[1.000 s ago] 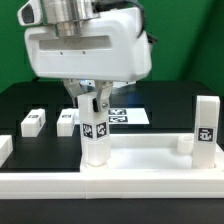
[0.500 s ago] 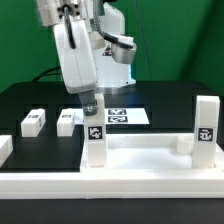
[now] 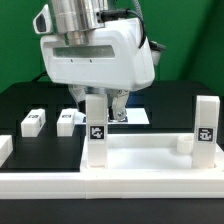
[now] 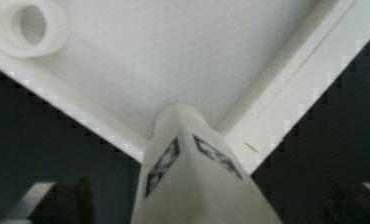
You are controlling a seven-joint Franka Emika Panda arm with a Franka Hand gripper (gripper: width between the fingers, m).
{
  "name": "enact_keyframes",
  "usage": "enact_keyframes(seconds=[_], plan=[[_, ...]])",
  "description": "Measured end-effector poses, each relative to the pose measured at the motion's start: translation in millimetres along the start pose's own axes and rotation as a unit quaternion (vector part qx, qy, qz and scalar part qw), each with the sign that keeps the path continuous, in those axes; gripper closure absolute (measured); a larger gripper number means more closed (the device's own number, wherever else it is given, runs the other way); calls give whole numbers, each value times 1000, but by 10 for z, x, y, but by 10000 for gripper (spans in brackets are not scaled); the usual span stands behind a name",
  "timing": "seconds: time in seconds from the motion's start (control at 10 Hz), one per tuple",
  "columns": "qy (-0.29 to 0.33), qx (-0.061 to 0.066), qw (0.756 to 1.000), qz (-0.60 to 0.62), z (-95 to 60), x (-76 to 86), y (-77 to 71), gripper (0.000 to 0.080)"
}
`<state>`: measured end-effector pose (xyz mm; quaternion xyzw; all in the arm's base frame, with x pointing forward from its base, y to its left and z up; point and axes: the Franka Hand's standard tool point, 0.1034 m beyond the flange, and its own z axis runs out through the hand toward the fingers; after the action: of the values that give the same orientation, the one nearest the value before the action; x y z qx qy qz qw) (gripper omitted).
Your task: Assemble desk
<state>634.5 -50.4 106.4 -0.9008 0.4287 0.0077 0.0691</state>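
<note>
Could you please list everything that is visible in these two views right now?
desk panel: one, white, flat on the table.
near leg: one, white with a black tag, upright on the panel below the gripper.
far leg: one, white with a black tag, upright at the exterior view's right.
loose legs: two, white, lying on the table at the exterior view's left.
marker board: one, white with black tags, flat behind the panel.
rail: one, white, along the front.
table: one, black.
gripper: one, white body, jaws open over the near leg, not gripping it.
</note>
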Motion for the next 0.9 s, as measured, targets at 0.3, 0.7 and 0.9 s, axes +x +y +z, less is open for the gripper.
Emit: enact_keyframes(seconds=[0.3, 0.7, 0.9], plan=[[1, -2, 993, -122, 4, 3, 5, 150], [7, -21, 969, -247, 5, -29, -38, 314], [8, -24, 982, -186, 12, -12, -5, 494]])
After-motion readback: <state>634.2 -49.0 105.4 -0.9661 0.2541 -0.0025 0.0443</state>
